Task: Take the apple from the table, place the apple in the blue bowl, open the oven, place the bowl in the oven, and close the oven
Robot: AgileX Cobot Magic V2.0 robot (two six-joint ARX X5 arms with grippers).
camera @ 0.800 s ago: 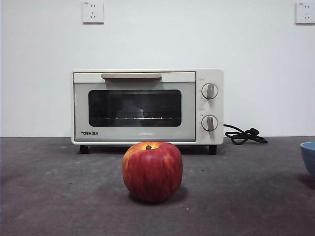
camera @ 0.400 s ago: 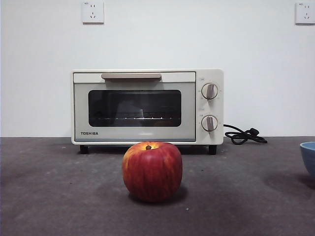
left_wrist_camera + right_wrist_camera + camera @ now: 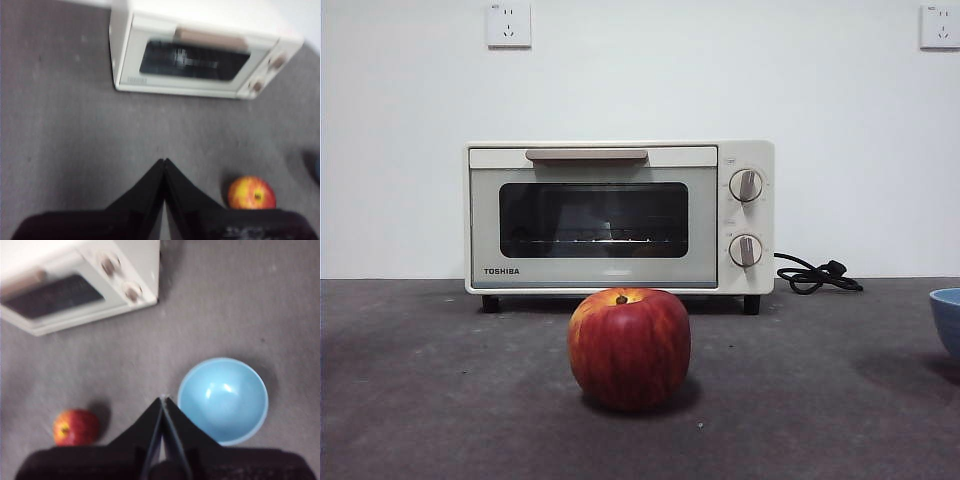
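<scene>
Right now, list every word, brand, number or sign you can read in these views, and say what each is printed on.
"TOSHIBA": on the oven, at the lower corner of its door, front view.
Small marks around the two knobs: too small to read.
The print on the oven door in the left wrist view: too blurred to read.
The apple, the blue bowl and the wall sockets bear no readable text.

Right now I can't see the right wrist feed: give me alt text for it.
The right gripper, jaws shut and empty, hangs high over the table beside the empty blue bowl. The apple sits alone on the gripper's other side, and the oven stands closed beyond them.
</scene>
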